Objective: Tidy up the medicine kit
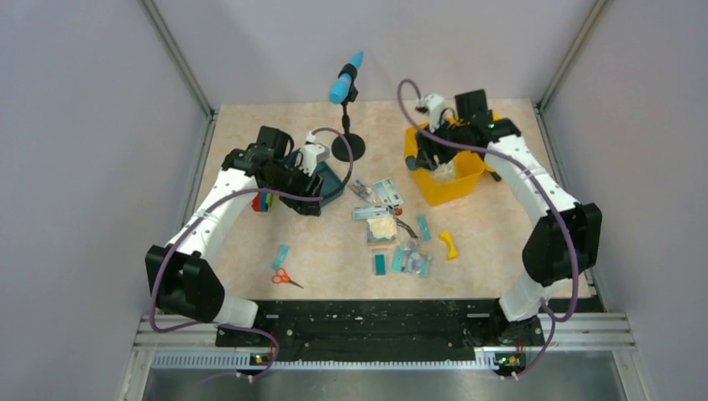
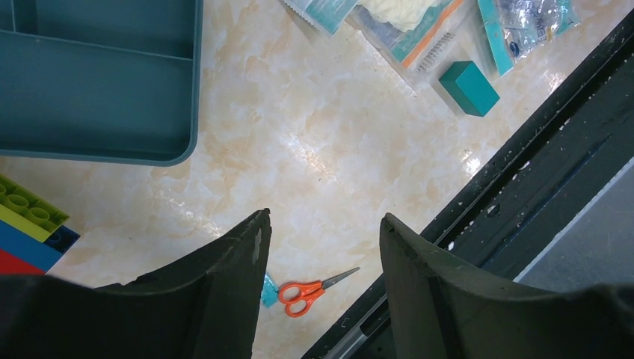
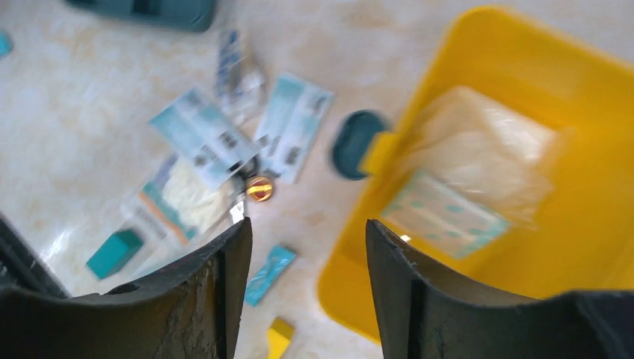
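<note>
The medicine kit (image 1: 451,190) is a yellow box standing open at the back right; in the right wrist view its wall (image 3: 344,288) shows with plastic packets (image 3: 463,187) inside. Its teal insert tray (image 1: 336,182) lies apart on the table at the left, with bare compartments in the left wrist view (image 2: 97,82). My left gripper (image 1: 307,200) is open and empty above the table just beside the tray (image 2: 321,224). My right gripper (image 1: 430,157) is open and empty over the box's near-left edge (image 3: 306,228).
Loose packets (image 1: 384,217) and a teal block (image 1: 380,264) lie mid-table. Orange scissors (image 1: 285,278) lie near the front left, a small yellow curved piece (image 1: 449,244) to the right. Toy bricks (image 1: 263,202) sit by the tray. A microphone stand (image 1: 346,92) stands at the back.
</note>
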You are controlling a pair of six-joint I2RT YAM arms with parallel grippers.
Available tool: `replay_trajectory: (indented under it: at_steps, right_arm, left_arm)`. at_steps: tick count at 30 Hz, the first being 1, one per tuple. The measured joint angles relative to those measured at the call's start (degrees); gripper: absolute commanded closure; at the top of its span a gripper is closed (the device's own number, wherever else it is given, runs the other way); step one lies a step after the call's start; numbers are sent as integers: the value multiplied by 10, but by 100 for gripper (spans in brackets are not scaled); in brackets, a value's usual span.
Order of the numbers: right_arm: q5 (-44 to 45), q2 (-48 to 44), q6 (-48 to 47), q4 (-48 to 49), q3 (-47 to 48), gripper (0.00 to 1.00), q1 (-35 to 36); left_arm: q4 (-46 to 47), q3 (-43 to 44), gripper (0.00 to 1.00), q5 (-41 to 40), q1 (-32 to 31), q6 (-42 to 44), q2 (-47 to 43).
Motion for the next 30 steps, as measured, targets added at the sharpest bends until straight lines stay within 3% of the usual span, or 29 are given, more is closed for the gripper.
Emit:
replay_trajectory:
  at_steps: [6,10,24,27,30]
  right_arm:
    - [-25,-30,-41,48,-196,47,126]
    - [-1,-28,-37,68,-263,43,177]
    - [70,74,-15,155,-255,44,190]
    - [76,91,-14,160,-247,48,202]
    - [86,102,-14,165,-239,63,214]
  left_arm:
    - [9,-16,40,-4,0,0,-2]
    - [12,-38,40,-6,0,-4,-11]
    - [31,-80,40,-10,37,-39,-38]
    - [41,-93,40,-6,71,-62,-41]
    - [49,-103,40,-6,92,-76,-43]
